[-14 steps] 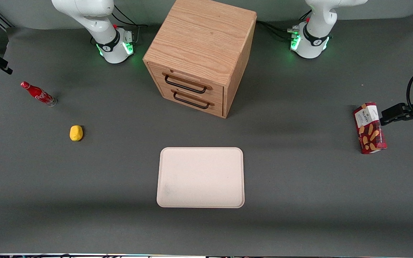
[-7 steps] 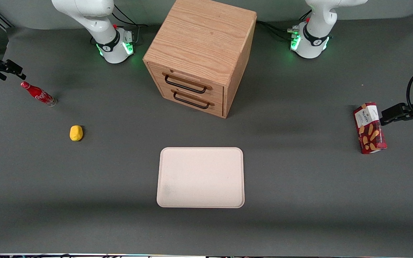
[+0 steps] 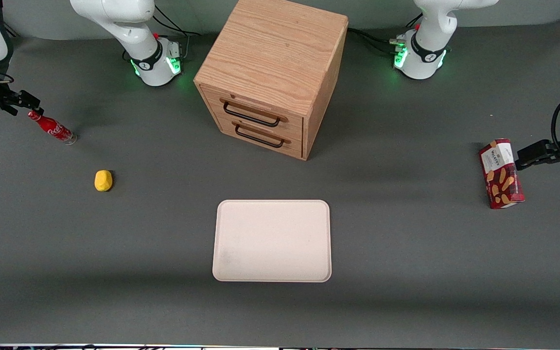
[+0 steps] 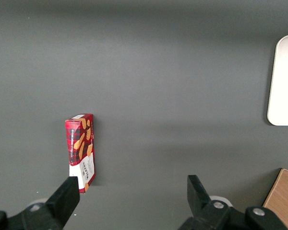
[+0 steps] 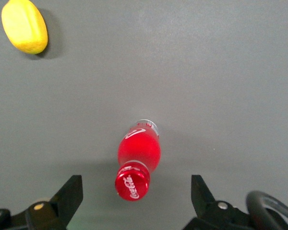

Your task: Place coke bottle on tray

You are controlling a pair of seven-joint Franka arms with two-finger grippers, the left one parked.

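Hovering my gripper (image 5: 134,191) above the coke bottle (image 5: 138,158), fingers spread wide and holding nothing, I judge this the approach step. The bottle stands upright at the working arm's end of the table, near a lemon (image 3: 103,180) (well apart from the tray (image 3: 272,240)). Next I'd descend, straddle its neck and pinch.

My gripper (image 5: 137,194) hangs over the small red plastic coke bottle (image 3: 51,127), fingers spread to either side of its cap. The yellow lemon (image 3: 103,180) lies nearer the front camera. The pale cream rectangular tray (image 3: 271,240) sits in front of the wooden drawer cabinet (image 3: 270,73), well apart from both.
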